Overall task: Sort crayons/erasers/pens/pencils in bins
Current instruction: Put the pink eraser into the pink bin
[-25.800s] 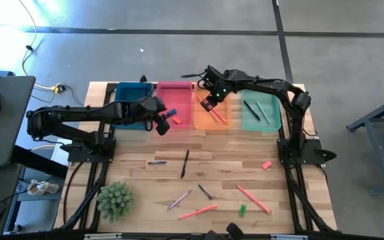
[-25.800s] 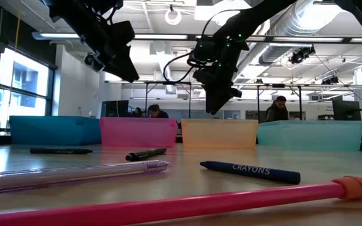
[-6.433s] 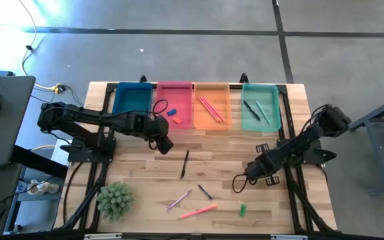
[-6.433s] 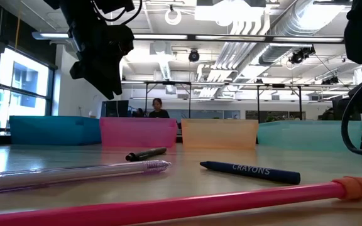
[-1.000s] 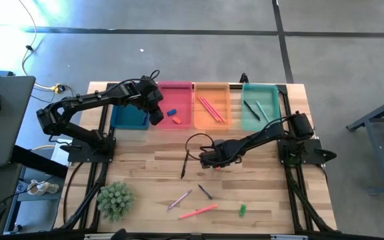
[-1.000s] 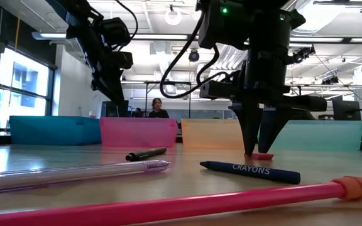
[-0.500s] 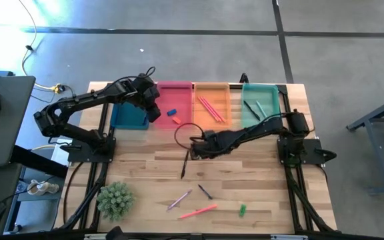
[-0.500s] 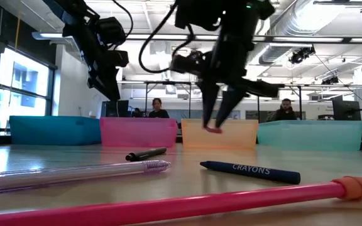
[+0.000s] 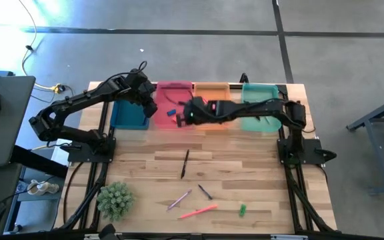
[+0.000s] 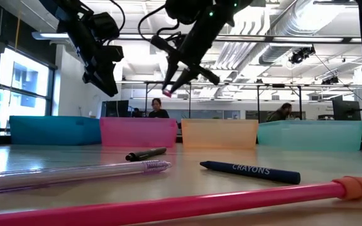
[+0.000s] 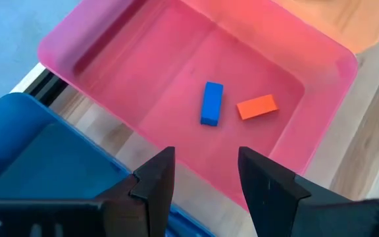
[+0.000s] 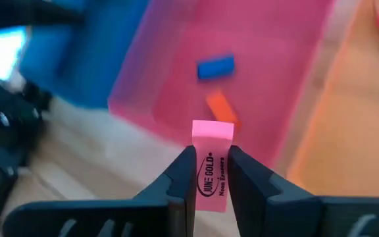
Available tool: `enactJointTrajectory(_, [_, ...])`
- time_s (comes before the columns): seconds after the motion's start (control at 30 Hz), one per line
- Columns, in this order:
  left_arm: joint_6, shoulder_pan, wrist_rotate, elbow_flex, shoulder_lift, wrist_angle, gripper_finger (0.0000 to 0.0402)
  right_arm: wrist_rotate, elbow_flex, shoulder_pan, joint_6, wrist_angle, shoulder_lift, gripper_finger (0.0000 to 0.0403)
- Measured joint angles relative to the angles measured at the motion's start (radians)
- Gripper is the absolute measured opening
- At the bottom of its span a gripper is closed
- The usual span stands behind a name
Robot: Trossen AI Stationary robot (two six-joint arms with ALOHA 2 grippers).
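Pink eraser (image 12: pixel 212 164): clamped between the fingers of the right gripper (image 12: pixel 210 172), long axis running out past the fingertips, held in the air over the pink bin (image 9: pixel 173 90).
Bin floor: straight ahead of those fingers; already holds a blue eraser (image 11: pixel 211 103) and an orange eraser (image 11: pixel 256 106).
Left gripper (image 11: pixel 202 172): fingers parted, empty, hovering beside the same bin; the right arm is the nearer one for the drop.

A pink eraser (image 12: pixel 212 172) hangs pinched above the pink bin (image 11: pixel 321 112). A blue eraser (image 11: pixel 211 103) and an orange-red eraser (image 11: pixel 256 106) lie side by side mid-floor inside it.
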Motion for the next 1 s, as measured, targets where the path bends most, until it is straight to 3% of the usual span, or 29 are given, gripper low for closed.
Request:
enactJointTrajectory(0.1, [0.000,-0.002,0.000,0.000,0.000,-0.004,0.0154,0.007,0.000,-0.041,-0.083,0.079,0.000,0.0056])
enactJointTrajectory(0.23, [0.000,-0.003,0.000,0.000,0.000,-0.007,0.0154,0.097,-0.040,-0.073,-0.195,0.218,0.000,0.0056])
enactJointTrajectory(0.37, [0.000,-0.003,0.000,0.000,0.000,-0.014,0.0154,0.095,-0.087,-0.087,-0.252,0.337,0.000,0.0056])
enactJointTrajectory(0.7, [-0.001,-0.003,0.001,0.000,0.000,-0.022,0.0154,-0.002,-0.105,-0.073,-0.281,0.362,0.083,0.0056])
enactJointTrajectory(1.0, [-0.001,-0.003,0.002,0.000,0.000,-0.023,0.0154,-0.002,-0.105,-0.049,-0.281,0.337,0.115,0.0056])
